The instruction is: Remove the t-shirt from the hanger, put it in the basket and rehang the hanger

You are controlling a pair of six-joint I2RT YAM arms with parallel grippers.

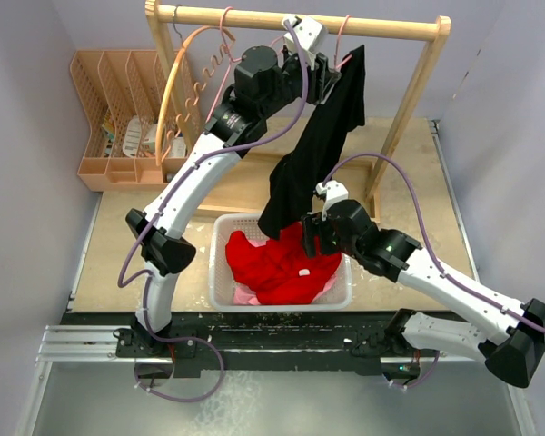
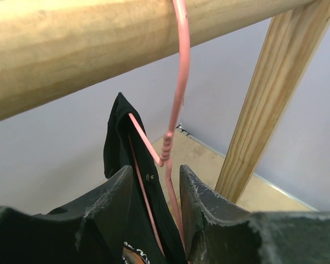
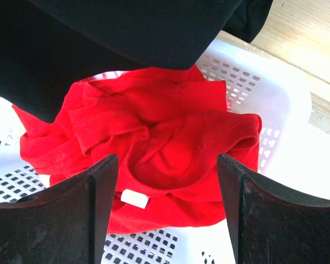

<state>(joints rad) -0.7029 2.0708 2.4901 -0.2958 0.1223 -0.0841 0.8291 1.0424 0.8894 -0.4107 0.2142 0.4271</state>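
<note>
A black t-shirt (image 1: pixel 322 136) hangs from a pink wire hanger (image 1: pixel 343 41) on the wooden rail (image 1: pixel 300 20), and its lower end reaches the basket. My left gripper (image 1: pixel 331 73) is up at the hanger. In the left wrist view its jaws (image 2: pixel 155 173) are partly open around the hanger's wire (image 2: pixel 179 82) and the shirt. My right gripper (image 1: pixel 311 234) is open and empty below the shirt's hem (image 3: pixel 99 44). In the right wrist view it (image 3: pixel 168 159) is just above red clothes (image 3: pixel 165 126).
A white perforated basket (image 1: pixel 220 272) holds the red clothes (image 1: pixel 277 263) in front of the rack. The rack's right post (image 1: pixel 409 109) stands close behind the shirt. Spare orange and pink hangers (image 1: pixel 177 82) hang at the rail's left. An orange organizer (image 1: pixel 109 109) stands far left.
</note>
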